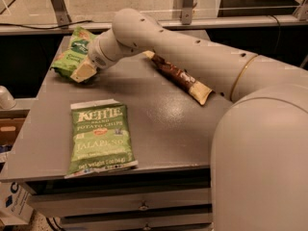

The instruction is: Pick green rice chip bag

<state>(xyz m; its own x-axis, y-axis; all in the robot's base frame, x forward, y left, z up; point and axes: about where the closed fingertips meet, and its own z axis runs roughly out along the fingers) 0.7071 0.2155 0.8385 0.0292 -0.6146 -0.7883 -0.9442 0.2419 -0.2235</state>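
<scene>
Green target: small puffy light-green rice chip bag (70,57), upper left of the frame, at the far-left corner of the grey metal surface (159,124).
Pincer: cream pincer (83,73) overlaps the bag's lower right edge; spread or pinching, cannot tell.
Axis: bag lies up-left of the pincer, long axis near-vertical in frame.
Bystander: flat green Kettle jalapeño bag (101,138), lower left, well apart.

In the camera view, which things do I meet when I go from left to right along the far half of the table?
Rice chip bag → claw, at that bag's lower right edge → brown bag. The Kettle bag lies nearer, so it is left out.
</scene>
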